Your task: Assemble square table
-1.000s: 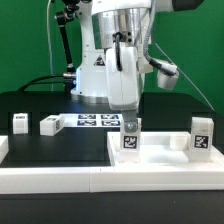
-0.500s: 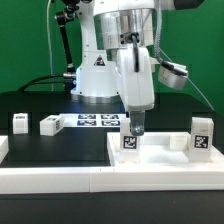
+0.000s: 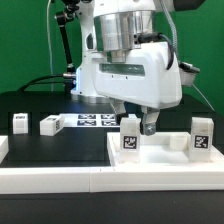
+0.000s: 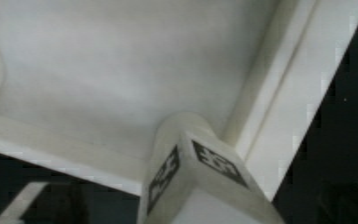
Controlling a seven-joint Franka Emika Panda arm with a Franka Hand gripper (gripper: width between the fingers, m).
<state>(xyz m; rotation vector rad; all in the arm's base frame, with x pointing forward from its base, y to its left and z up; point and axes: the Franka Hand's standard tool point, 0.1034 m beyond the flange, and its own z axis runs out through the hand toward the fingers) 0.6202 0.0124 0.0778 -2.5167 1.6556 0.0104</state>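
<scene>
The square table's white slab (image 3: pixel 165 160) lies flat at the front, raised rim up. One tagged white leg (image 3: pixel 130 136) stands upright on it near its front left corner. My gripper (image 3: pixel 136 123) hangs just over that leg, jaws open, a dark finger on each side of the leg's top and apart from it. A second leg (image 3: pixel 202 135) stands on the slab toward the exterior view's right. Two more legs (image 3: pixel 20 122) (image 3: pixel 49 124) lie loose on the black table at the left. In the wrist view the leg (image 4: pixel 197 172) rises from the slab (image 4: pixel 123 90) beside its rim (image 4: pixel 291 80).
The marker board (image 3: pixel 92 120) lies flat on the black table behind the slab. A long white rail (image 3: pixel 50 182) borders the table's front and left. The arm's white base (image 3: pixel 95 75) stands at the back, with green wall behind.
The gripper has let go of the upright leg and opened wide. The hand has turned about its axis, so its broad side now faces the exterior view. The leg stays standing.
</scene>
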